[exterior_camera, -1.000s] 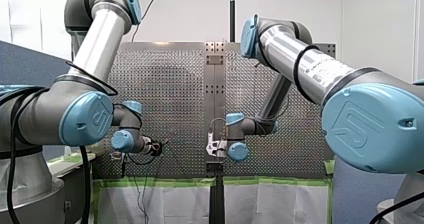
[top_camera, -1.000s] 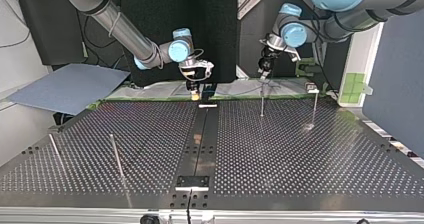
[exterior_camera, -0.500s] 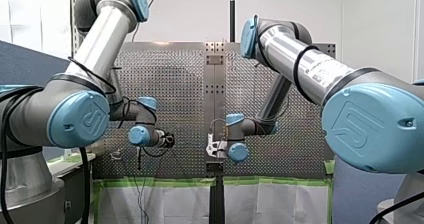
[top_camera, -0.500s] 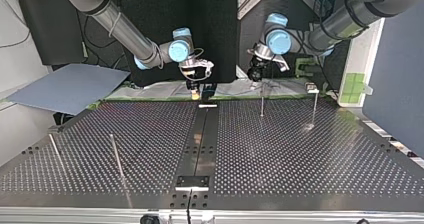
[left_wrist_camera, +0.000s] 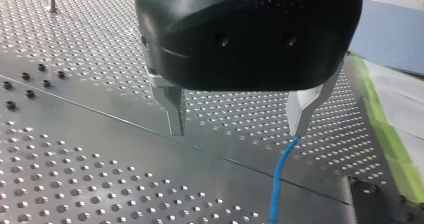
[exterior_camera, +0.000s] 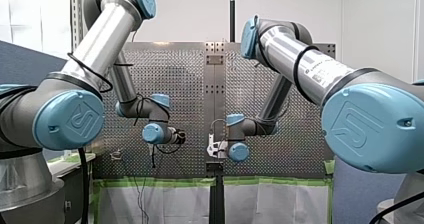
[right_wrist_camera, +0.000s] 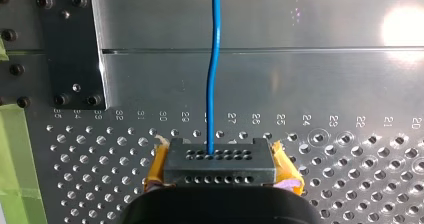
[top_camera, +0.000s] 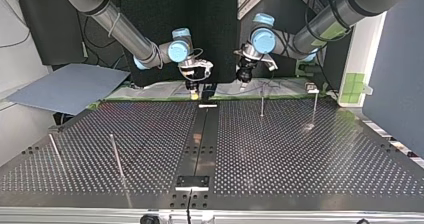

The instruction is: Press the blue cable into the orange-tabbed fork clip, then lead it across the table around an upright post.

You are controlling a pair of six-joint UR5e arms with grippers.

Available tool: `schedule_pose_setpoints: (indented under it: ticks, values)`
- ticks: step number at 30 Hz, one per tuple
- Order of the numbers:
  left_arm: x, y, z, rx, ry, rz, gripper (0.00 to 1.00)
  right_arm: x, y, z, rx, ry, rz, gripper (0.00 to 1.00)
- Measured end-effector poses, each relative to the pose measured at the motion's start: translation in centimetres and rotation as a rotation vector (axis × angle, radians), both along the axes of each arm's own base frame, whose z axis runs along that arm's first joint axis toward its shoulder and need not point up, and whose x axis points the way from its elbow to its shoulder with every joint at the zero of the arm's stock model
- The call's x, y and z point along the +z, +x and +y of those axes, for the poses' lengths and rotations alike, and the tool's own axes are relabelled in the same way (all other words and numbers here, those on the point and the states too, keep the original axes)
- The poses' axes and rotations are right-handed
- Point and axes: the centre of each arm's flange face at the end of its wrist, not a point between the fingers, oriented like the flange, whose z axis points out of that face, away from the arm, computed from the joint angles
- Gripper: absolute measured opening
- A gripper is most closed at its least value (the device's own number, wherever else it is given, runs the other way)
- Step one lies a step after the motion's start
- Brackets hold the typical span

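As only wrist views show blue cable (right_wrist_camera: 215, 59), left jaws wide, right jaws unclear.

Quick tally: two arms, my left arm (exterior_camera: 100, 39) and my right arm (exterior_camera: 300, 64), two grippers, left gripper (left_wrist_camera: 237, 131) and right gripper (top_camera: 195, 90), one blue cable (right_wrist_camera: 215, 59), one orange-tabbed clip (right_wrist_camera: 220, 163), four thin posts (top_camera: 261, 104) (top_camera: 314, 108) (top_camera: 116, 155) (top_camera: 54, 151), one perforated table (top_camera: 300, 164), one blue-grey sheet (top_camera: 65, 86)

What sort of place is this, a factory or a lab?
Probably a robotics lab bench: two grey-and-blue robot arms over a perforated metal table with thin upright posts, and a thin blue cable.
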Motion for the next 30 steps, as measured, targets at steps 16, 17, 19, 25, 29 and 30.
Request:
schedule_pose_setpoints:
  ticks: [16, 17, 19, 25, 29, 30]
  values:
    - [-1.1, 1.5, 1.1, 0.121, 0.057, 0.021, 1.00, 0.0, 0.1, 0.1, 0.002, -0.001, -0.001, 0.00]
    - [-1.0, 1.8, 1.0, 0.123, 0.055, 0.014, 1.00, -0.1, 0.1, 0.1, 0.002, 0.000, 0.000, 0.00]
    - [-0.7, 2.3, 0.9, 0.126, 0.052, 0.005, 1.00, -0.1, 0.1, 0.1, 0.002, 0.001, 0.001, 0.00]
    - [-0.1, 3.4, 0.7, 0.127, 0.051, 0.001, 1.00, -0.1, 0.1, 0.1, 0.004, 0.001, 0.000, 0.00]
    - [-0.1, 3.5, 0.9, 0.130, 0.058, 0.015, 1.00, -0.1, 0.1, 0.2, 0.004, 0.000, 0.000, 0.00]
    - [-0.2, 3.5, 0.9, 0.131, 0.059, 0.018, 1.00, -0.1, 0.1, 0.1, 0.004, 0.000, -0.001, 0.00]
